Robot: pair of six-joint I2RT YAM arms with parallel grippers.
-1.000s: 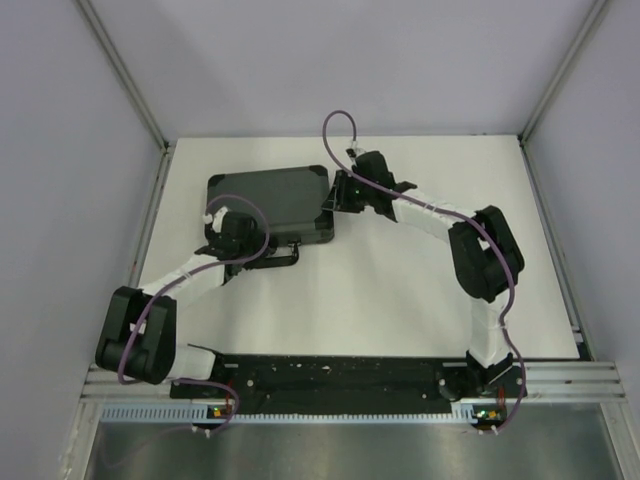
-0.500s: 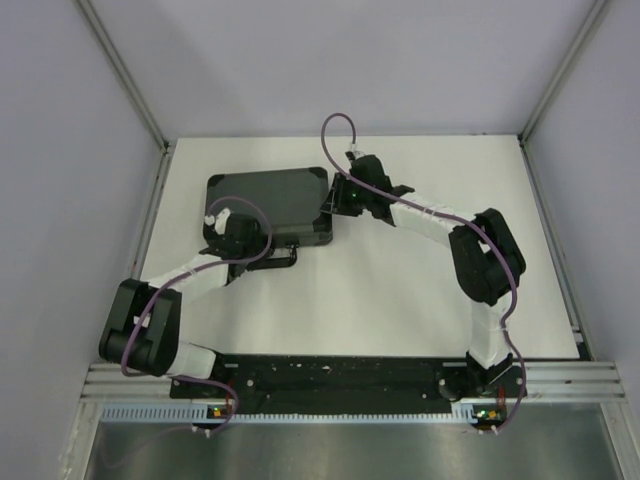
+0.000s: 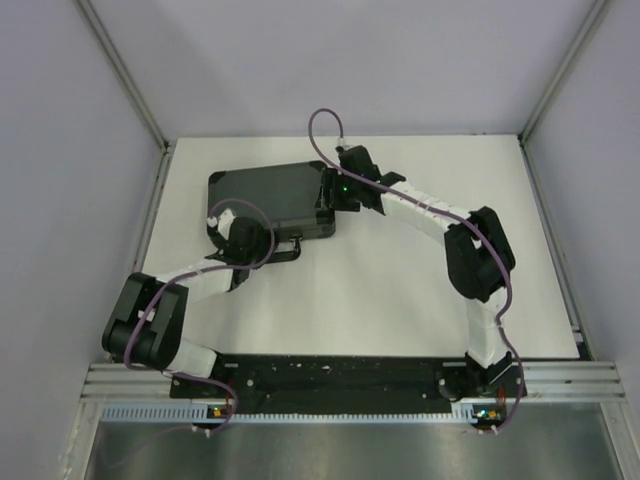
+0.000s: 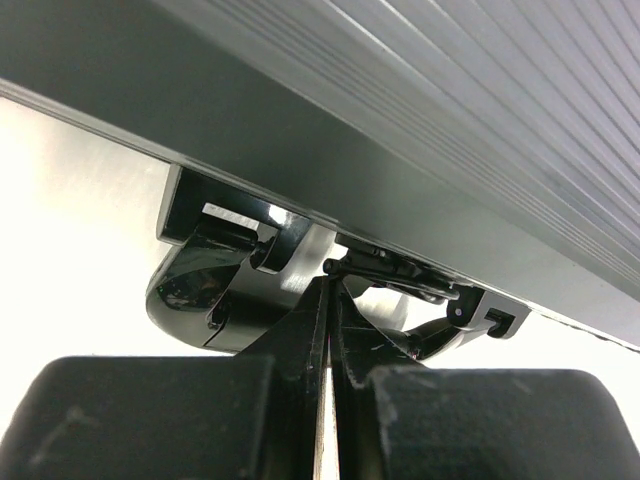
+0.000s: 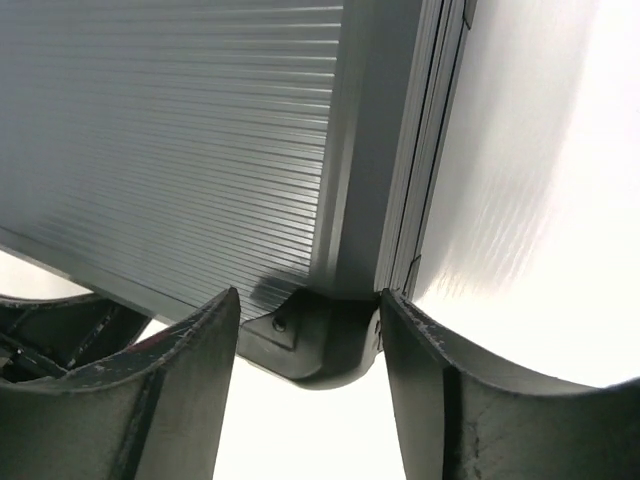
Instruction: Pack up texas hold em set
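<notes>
Case (image 3: pixel 270 200) closed, flat on table (image 3: pixel 400 300). Right gripper (image 5: pixel 308 300) open, jaws astride case corner; it is still moving. Left gripper (image 4: pixel 329 285) fingers pressed together, holding nothing, tips at clasp (image 4: pixel 390 270). I press straight, slowly. Case edge just above fingers; room only behind them.

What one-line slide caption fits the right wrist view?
Right pincer, spread wide, frames a corner of the closed black ribbed briefcase on the white table.

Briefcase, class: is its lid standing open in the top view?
No, the briefcase lies flat with its lid shut, nothing inside showing.
</notes>
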